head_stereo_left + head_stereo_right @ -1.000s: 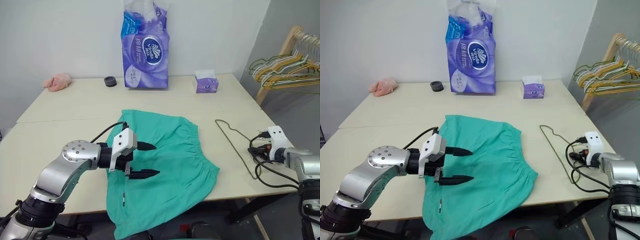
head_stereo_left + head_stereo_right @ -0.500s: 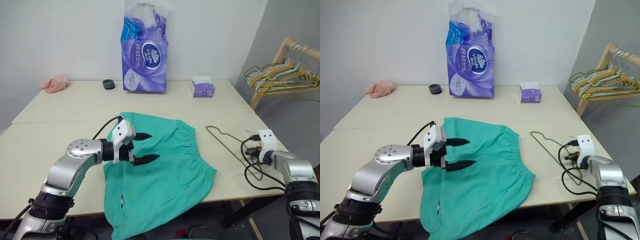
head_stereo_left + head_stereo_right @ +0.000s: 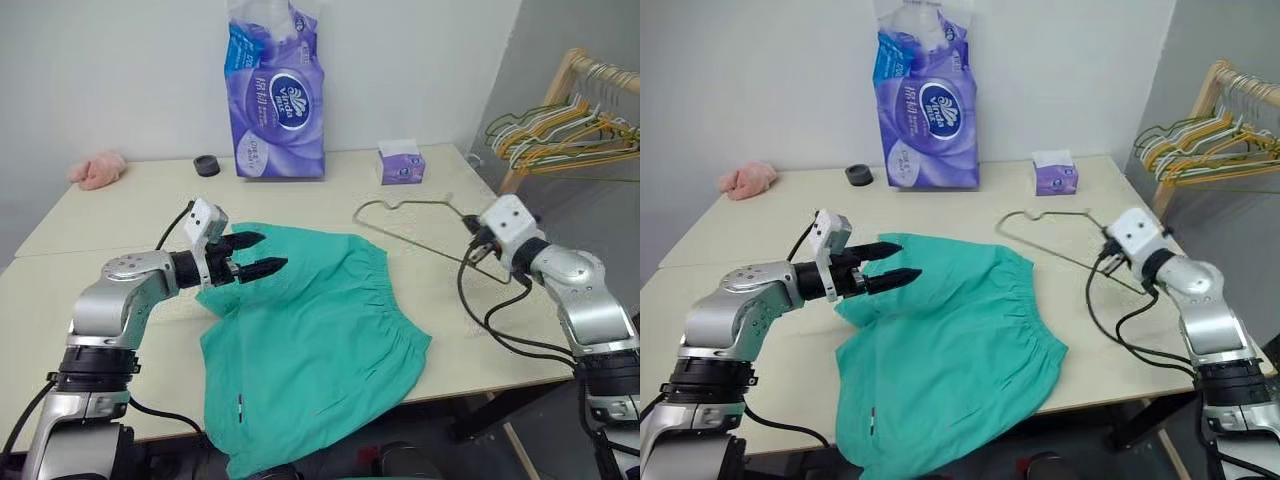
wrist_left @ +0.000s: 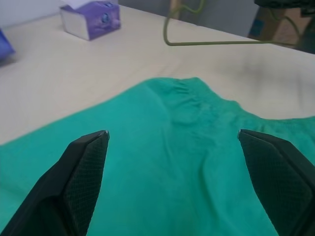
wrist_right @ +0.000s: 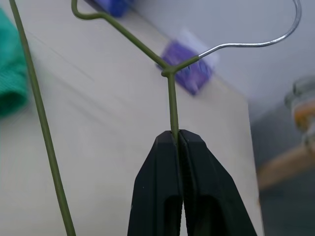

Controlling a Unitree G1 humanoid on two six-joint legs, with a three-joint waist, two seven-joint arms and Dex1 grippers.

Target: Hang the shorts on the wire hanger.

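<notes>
The teal-green shorts [image 3: 315, 335] lie flat on the table, with their lower part hanging over the front edge. My left gripper [image 3: 272, 250] is open and hovers over their upper left corner. Its fingers [image 4: 83, 167] stand wide apart, and the gathered waistband [image 4: 189, 98] lies beyond them. My right gripper [image 5: 177, 135] is shut on the wire hanger [image 5: 171, 96] just below its twisted neck. The wire hanger [image 3: 405, 203] is held tilted in the air above the table's right side, to the right of the shorts.
At the back of the table [image 3: 120, 215] stand a tall purple tissue pack [image 3: 275, 95], a small purple tissue box [image 3: 401, 165], a black ring [image 3: 206, 166] and a pink cloth [image 3: 95, 170]. A wooden rack with bunched hangers [image 3: 560, 130] stands off the table's right.
My right gripper shut on the wire hanger and lifted it off the table, up and to the left. My left gripper moved farther back over the shorts, still open.
</notes>
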